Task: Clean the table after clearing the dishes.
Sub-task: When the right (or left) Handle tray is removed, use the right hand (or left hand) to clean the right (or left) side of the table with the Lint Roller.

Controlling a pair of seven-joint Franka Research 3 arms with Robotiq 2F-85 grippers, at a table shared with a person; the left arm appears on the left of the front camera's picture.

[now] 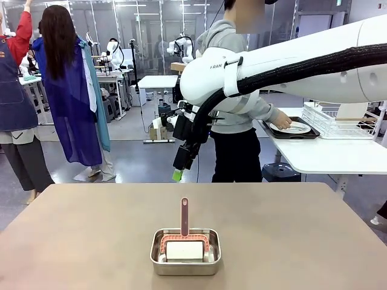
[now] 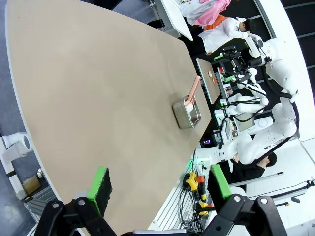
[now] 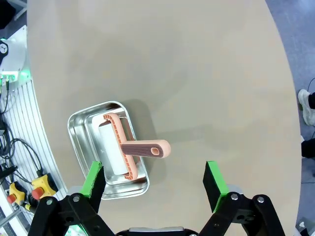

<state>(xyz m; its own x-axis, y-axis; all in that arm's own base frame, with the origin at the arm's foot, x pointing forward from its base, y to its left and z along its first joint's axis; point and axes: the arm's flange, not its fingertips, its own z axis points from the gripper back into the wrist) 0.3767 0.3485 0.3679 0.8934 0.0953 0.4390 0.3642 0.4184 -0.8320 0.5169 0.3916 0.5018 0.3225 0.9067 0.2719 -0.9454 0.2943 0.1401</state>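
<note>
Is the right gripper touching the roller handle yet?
Apart. The front view shows the right gripper hanging high above the table, with clear space between it and the roller handle sticking up from the steel pan.

Only one marking is legible — "FRANKA", in small dark letters on the white right arm [image 1: 208, 81].

matt beige table [image 1: 91, 241], shiny steel pan [image 3: 81, 128], ribbed pink plastic handle [image 3: 147, 148].

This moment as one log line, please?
table: pan with roller | left claw open | right claw open over table | person's hand at plate
</note>
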